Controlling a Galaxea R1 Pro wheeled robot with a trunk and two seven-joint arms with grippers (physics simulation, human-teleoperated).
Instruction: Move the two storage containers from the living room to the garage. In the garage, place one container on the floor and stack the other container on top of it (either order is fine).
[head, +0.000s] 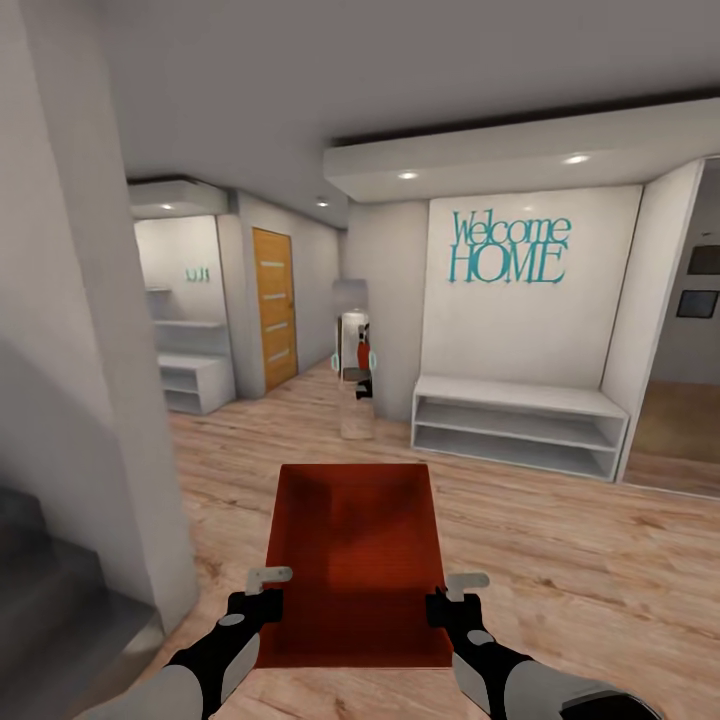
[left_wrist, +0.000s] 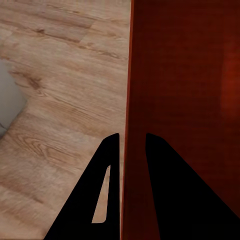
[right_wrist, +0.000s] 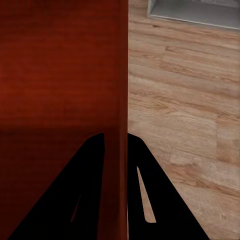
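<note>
Teal lettering "Welcome HOME" (head: 510, 247) on white alcove wall (head: 530, 330), small teal wall marks farther left unreadable

Soft, even, ceiling-spot light

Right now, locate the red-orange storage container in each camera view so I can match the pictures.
Head view: storage container at lower centre, open top up, held between left end effector and right end effector.
Left wrist view: its side wall runs between the fingers.
Right wrist view: its opposite wall sits between the fingers.
Shared landmark: the light wood-plank floor beside the container.
</note>
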